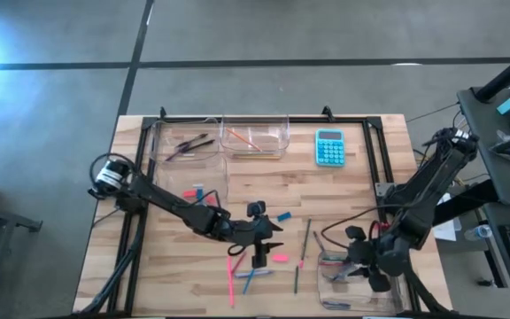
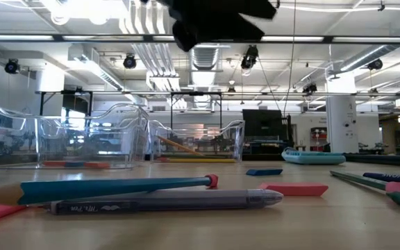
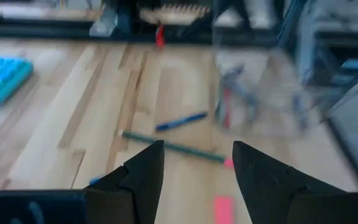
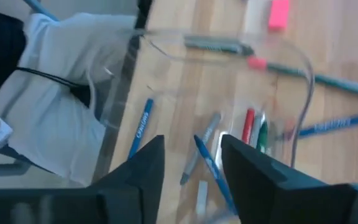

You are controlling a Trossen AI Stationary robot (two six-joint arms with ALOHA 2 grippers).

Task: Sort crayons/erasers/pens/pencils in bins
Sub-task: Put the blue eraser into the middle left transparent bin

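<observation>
Under L fingers (image 3: 194, 163), wrist cam only: pink eraser (image 3: 223, 208).

Left gripper (image 1: 260, 255) above pink eraser (image 1: 280, 258), open

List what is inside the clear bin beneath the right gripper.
The bin under the right gripper holds several pens: blue, grey, red and green. The gripper's fingers hide whatever lies directly beneath them.
</observation>
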